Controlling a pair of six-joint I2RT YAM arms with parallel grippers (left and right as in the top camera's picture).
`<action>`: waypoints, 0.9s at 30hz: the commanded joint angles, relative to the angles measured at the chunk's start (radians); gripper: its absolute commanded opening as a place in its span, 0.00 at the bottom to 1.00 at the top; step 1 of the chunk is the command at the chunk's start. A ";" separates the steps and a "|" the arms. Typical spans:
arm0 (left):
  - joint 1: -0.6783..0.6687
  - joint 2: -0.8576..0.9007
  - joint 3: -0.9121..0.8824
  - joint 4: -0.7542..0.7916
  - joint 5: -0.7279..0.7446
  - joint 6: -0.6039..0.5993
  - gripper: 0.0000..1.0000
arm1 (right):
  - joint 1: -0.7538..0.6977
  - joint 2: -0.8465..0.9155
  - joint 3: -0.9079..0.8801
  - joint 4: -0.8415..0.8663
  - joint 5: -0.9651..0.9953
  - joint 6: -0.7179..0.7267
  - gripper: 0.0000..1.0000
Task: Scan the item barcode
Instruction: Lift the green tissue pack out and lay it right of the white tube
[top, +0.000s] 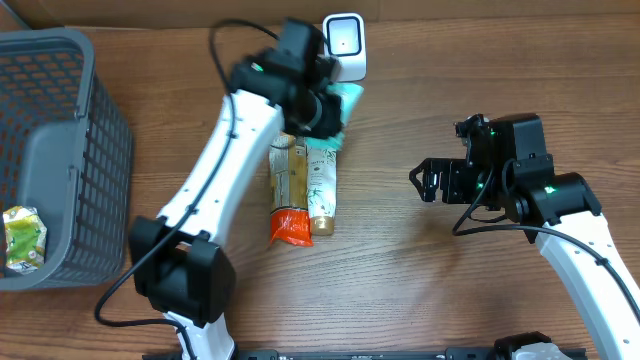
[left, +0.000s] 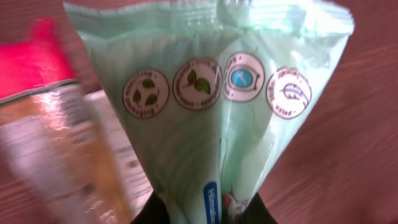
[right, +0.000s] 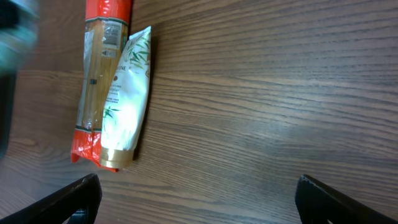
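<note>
Overhead, we see a wooden table (top: 430, 300), grey basket (top: 100, 150) at nine o'clock. Our left gripper (left: 205, 214) clamps the mint-green pouch (left: 224, 137) by the scanner (top: 345, 45) at twelve; the right gripper (right: 199, 205) gapes empty.

The left arm (top: 225, 165) rises from its base at the near edge of the desk and reaches far across and to the right. Its end effector (top: 328, 118) points down, fingers pinched tight on a pale green pouch (left: 205, 143). The right arm (top: 590, 250) bends inward, and its end effector (top: 420, 180) hangs above the desk with fingers spread wide, holding nothing.
</note>
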 joint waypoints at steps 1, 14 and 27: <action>-0.058 -0.005 -0.114 0.103 0.070 -0.114 0.05 | 0.003 -0.003 0.021 0.008 0.002 0.029 1.00; -0.206 -0.005 -0.307 0.213 0.002 -0.272 0.04 | 0.003 -0.003 0.021 0.007 0.002 0.029 1.00; -0.144 -0.033 -0.150 0.053 0.060 -0.062 1.00 | 0.003 -0.003 0.021 0.007 0.001 0.029 1.00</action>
